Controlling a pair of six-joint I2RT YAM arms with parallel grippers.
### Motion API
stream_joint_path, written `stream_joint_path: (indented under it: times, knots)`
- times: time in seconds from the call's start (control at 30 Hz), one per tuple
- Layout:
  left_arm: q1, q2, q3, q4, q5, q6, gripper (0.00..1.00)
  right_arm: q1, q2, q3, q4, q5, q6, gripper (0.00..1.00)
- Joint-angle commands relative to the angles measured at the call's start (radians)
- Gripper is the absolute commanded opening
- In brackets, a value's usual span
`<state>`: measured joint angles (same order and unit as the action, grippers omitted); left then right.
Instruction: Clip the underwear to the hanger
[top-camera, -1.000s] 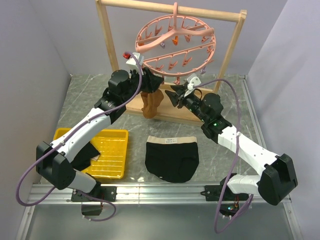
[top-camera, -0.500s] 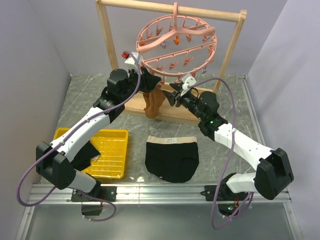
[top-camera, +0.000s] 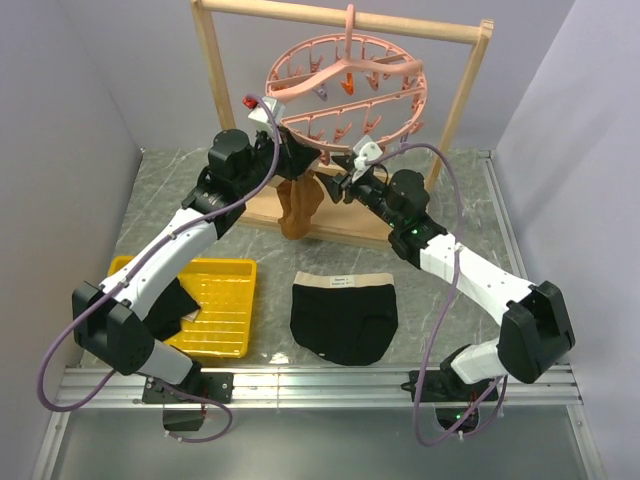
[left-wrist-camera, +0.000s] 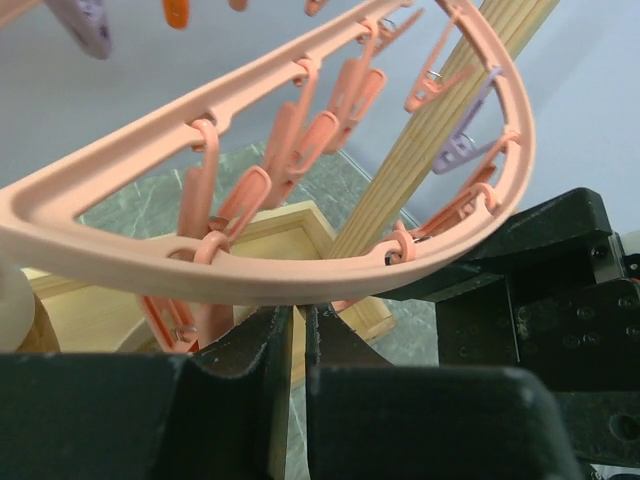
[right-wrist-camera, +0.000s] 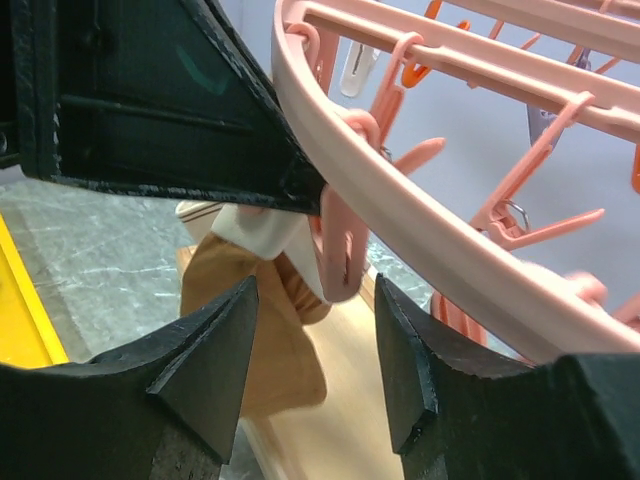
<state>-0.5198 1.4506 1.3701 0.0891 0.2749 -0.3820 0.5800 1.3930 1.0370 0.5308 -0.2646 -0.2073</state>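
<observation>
The black underwear (top-camera: 343, 318) with a tan waistband lies flat on the table in front, away from both grippers. The pink hanger (top-camera: 340, 78) hangs from the wooden frame (top-camera: 212, 70). My left gripper (top-camera: 292, 162) is shut at the ring's front-left rim (left-wrist-camera: 250, 285), and a brown-and-cream garment (top-camera: 298, 205) hangs straight under it. My right gripper (top-camera: 338, 186) is open just right of that, its jaws either side of a pink peg (right-wrist-camera: 340, 250) under the ring (right-wrist-camera: 420, 220). The garment's cream top (right-wrist-camera: 262, 228) sits beside that peg.
A yellow tray (top-camera: 225, 265) holding a dark cloth (top-camera: 165, 312) sits at the front left. The frame's wooden base (top-camera: 345, 228) lies under both grippers. Grey walls close in left, right and behind.
The right gripper has moved a little left towards the ring. The right gripper has come in around the peg. The hanger and the hanging garment have shifted slightly left.
</observation>
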Motion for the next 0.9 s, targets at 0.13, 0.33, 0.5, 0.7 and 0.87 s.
stream_joint_path:
  times: [0.13, 0.33, 0.5, 0.7, 0.87]
  knots:
    - [0.003, 0.016, 0.052, -0.046, 0.075, 0.025, 0.05, -0.011, 0.044, 0.107, 0.041, -0.008, -0.024, 0.57]
    - [0.004, 0.002, 0.038, -0.048, 0.092, 0.015, 0.04, -0.012, 0.054, 0.112, 0.035, -0.030, -0.026, 0.40]
    - [0.009, -0.013, 0.015, -0.046, 0.122, -0.017, 0.06, -0.012, 0.054, 0.109, 0.026, -0.048, -0.023, 0.15]
    - [0.020, -0.074, -0.035, -0.016, 0.118, -0.077, 0.26, -0.012, 0.043, 0.112, 0.012, -0.061, 0.000, 0.00]
    - [0.021, -0.134, -0.111, 0.044, 0.124, -0.103, 0.42, -0.012, 0.044, 0.126, -0.014, -0.073, 0.034, 0.00]
